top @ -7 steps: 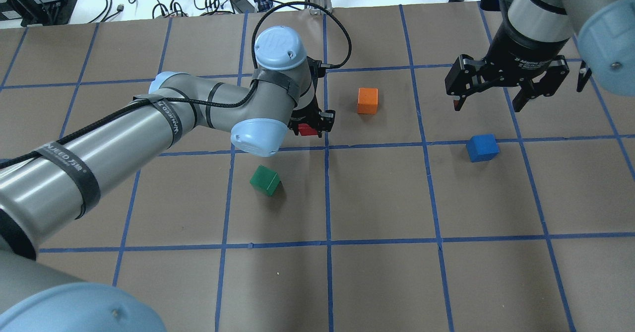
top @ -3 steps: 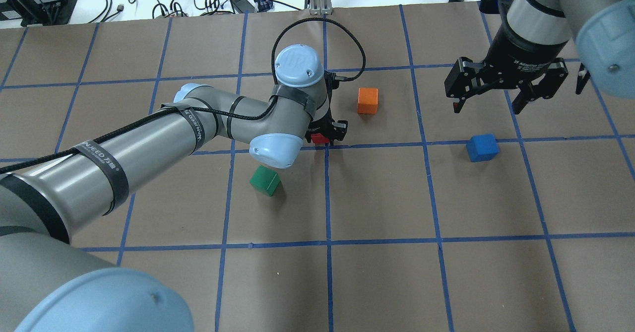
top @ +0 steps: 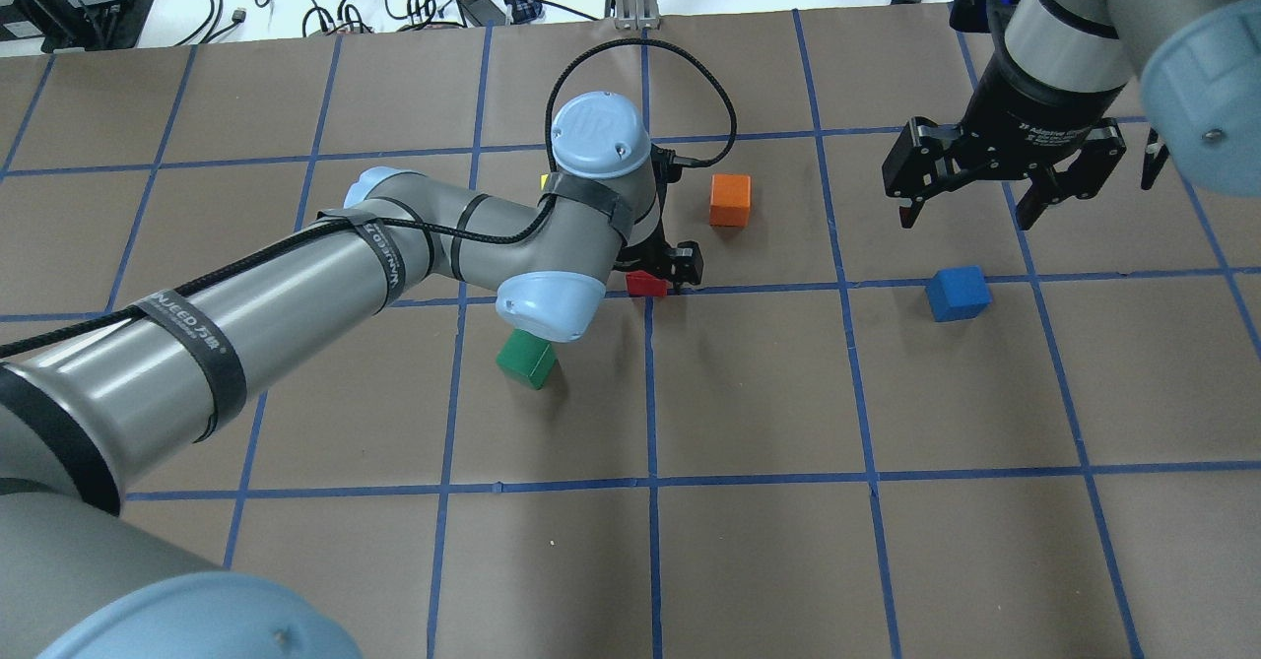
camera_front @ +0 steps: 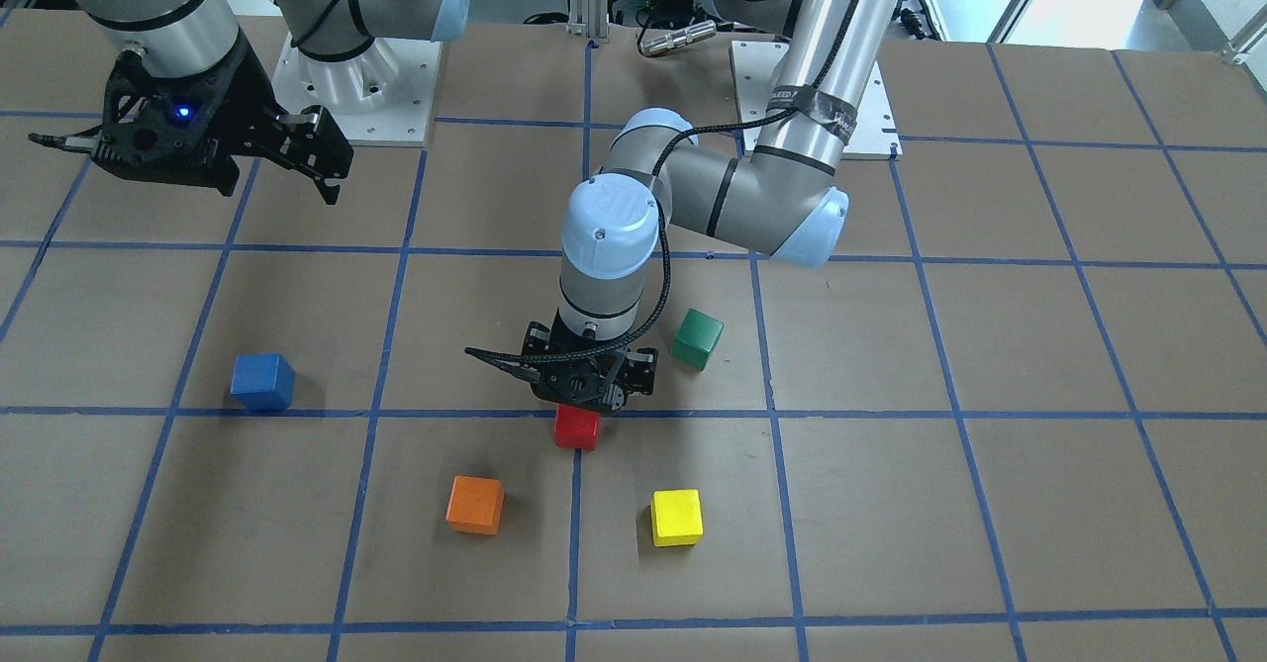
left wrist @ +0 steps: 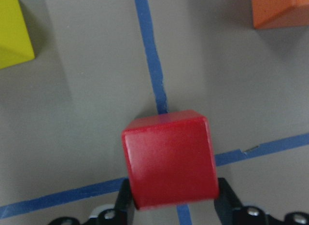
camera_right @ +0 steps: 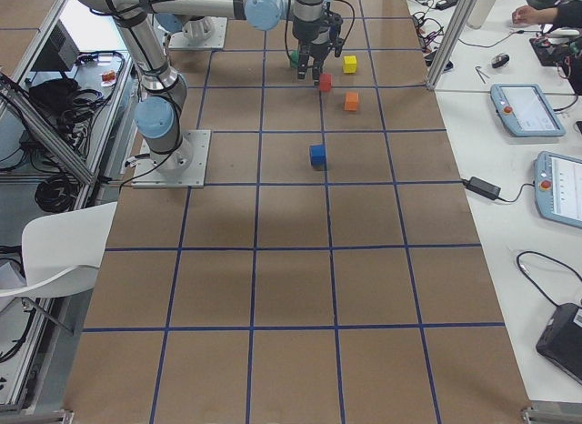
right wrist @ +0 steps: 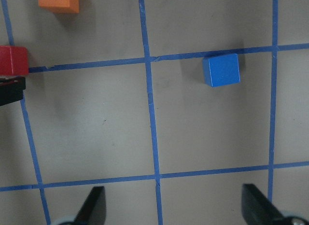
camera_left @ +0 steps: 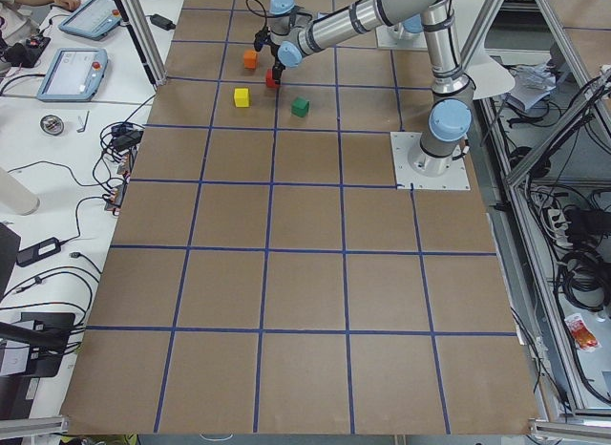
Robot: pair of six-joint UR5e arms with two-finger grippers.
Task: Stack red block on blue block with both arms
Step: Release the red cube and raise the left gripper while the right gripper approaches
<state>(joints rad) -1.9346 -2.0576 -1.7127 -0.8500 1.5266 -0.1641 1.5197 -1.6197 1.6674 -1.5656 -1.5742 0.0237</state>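
Observation:
The red block (camera_front: 577,427) is a small red cube between the fingers of my left gripper (camera_front: 586,407), low over a blue tape crossing near the table's middle. In the left wrist view the red block (left wrist: 169,160) fills the centre, with a black finger (left wrist: 124,204) on each side. It also shows in the overhead view (top: 645,283). The blue block (top: 958,293) sits alone on the table to the right. My right gripper (top: 967,216) hangs open and empty above and beyond it. The right wrist view shows the blue block (right wrist: 221,69) ahead of the spread fingers (right wrist: 94,205).
An orange cube (top: 730,199) sits just beyond the red block. A green cube (top: 527,359) lies near my left gripper. A yellow cube (camera_front: 677,517) sits on the operators' side. The brown table (top: 749,560) carries a blue tape grid.
My left gripper has moved right and slightly toward the robot, carrying the red block to the tape crossing. My right gripper has barely shifted and stays open.

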